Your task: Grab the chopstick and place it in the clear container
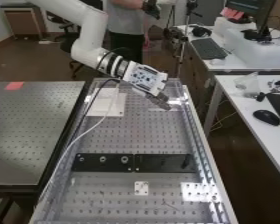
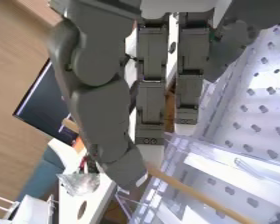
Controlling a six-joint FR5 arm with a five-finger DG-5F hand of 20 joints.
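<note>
"If you start at the near end, what lies on the perforated bench (image 1: 170, 137)?"

"A small white plate with holes (image 1: 141, 188) comes first. Beyond it, two black plates (image 1: 103, 161) (image 1: 165, 162) sit end to end across the bench. A white cable (image 1: 89, 129) runs along the left side, from near to far."

"And farther on?"

"A flat white plate (image 1: 113, 105), far and to the left. Just right of it is the hand (image 1: 154, 95), above the bench's far part."

"How does the hand stand?"

"Mostly closed: the thumb (image 2: 101, 112) bends in towards the fingers (image 2: 150, 102), with the chopstick (image 2: 198, 194) pinched at its tip. The wooden stick passes behind the thumb and slants out across the clear container's rim."

"So is it inside the clear container (image 2: 237, 156)?"

"No, it's in the hand. How high above the rim, I can't tell."

"What stands to the sides?"

"On the left, a dark perforated table (image 1: 31, 132) with a red sheet (image 1: 14, 85) at its far end. On the right, a white desk (image 1: 238, 107) with a black mouse (image 1: 266, 117), and farther off a keyboard (image 1: 208, 48) on another desk."
</note>
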